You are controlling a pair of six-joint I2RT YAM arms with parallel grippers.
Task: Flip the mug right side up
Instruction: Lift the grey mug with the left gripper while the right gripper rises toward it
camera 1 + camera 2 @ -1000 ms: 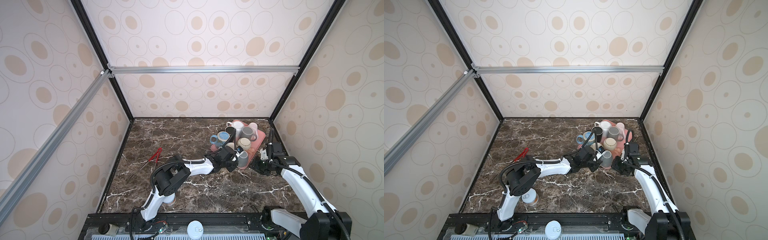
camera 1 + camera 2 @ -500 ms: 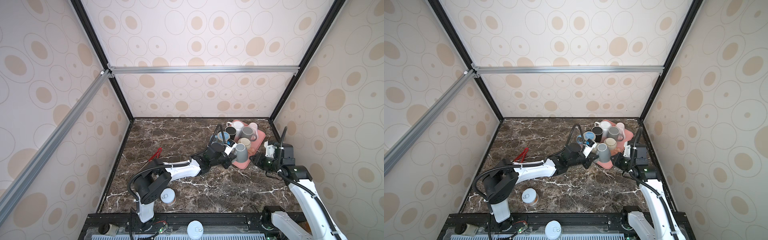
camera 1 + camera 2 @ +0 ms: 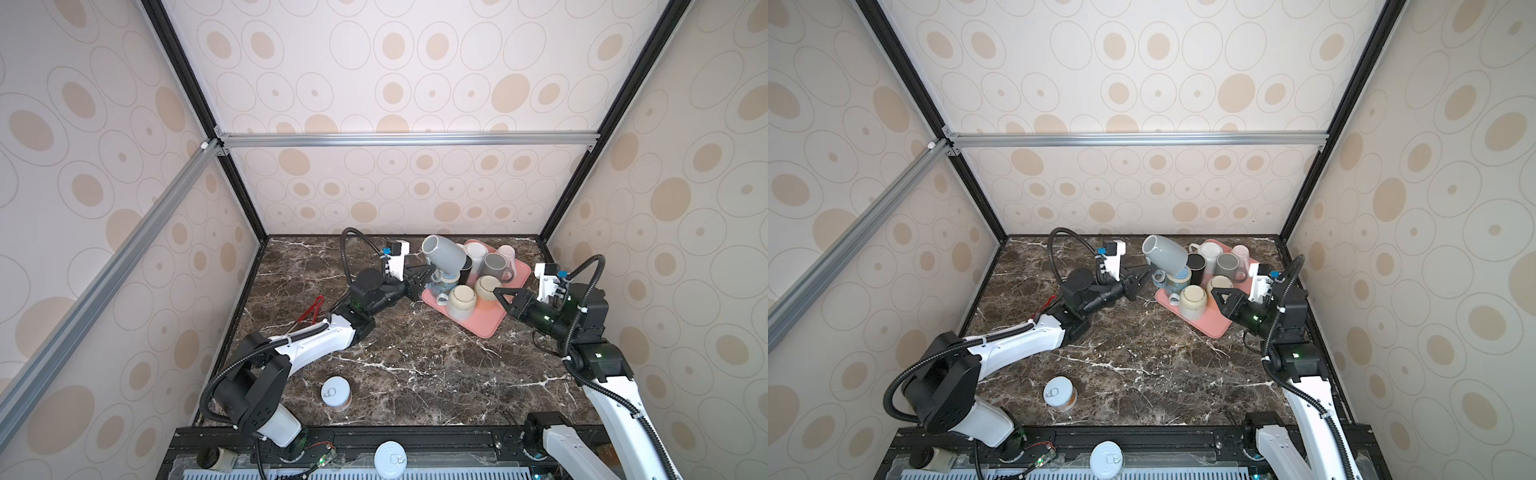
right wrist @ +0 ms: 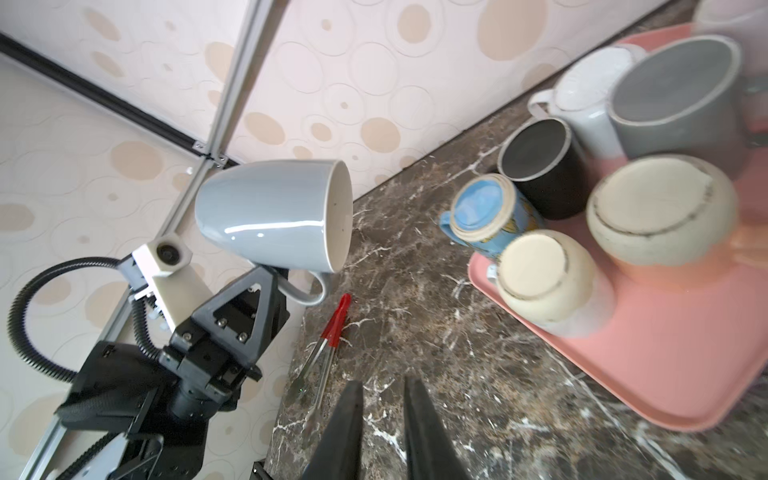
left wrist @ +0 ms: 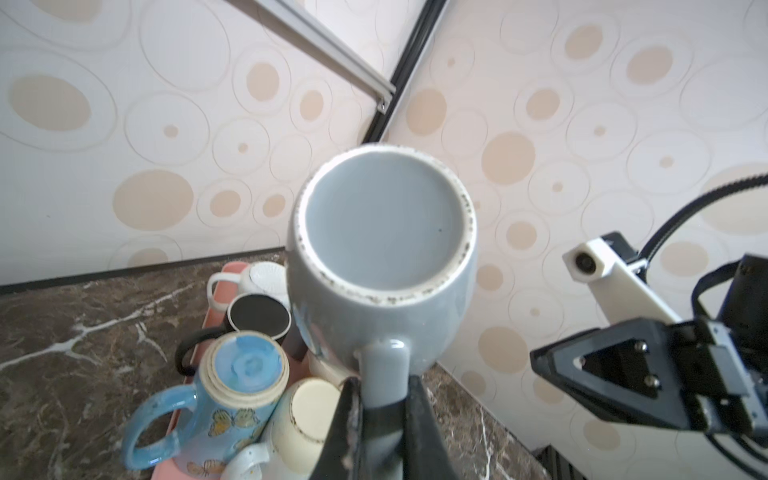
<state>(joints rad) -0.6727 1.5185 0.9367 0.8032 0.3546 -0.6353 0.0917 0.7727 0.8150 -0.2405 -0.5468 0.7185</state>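
Note:
The grey mug [image 3: 444, 257] [image 3: 1165, 253] hangs in the air over the left end of the pink tray [image 3: 482, 324]. It is tipped on its side, with its base [image 5: 382, 232] toward the left wrist camera and its mouth [image 4: 338, 216] toward the tray. My left gripper [image 3: 428, 275] [image 5: 384, 386] is shut on the mug's handle [image 5: 384, 370]. My right gripper [image 3: 500, 296] [image 4: 382, 386] hovers by the tray's right side. Its fingers stand a narrow gap apart with nothing between them.
Several upturned mugs crowd the tray: a blue butterfly one [image 3: 446, 282], cream ones [image 3: 461, 301], a black one [image 4: 540, 166] and a grey one [image 3: 494, 266]. Red-handled tongs [image 3: 309, 311] lie at the left. A can [image 3: 336, 392] stands near the front, another [image 3: 390, 457] on the front rail.
My left gripper has lifted the grey mug up off the tray and tipped it sideways. My right gripper has risen and its fingers have narrowed.

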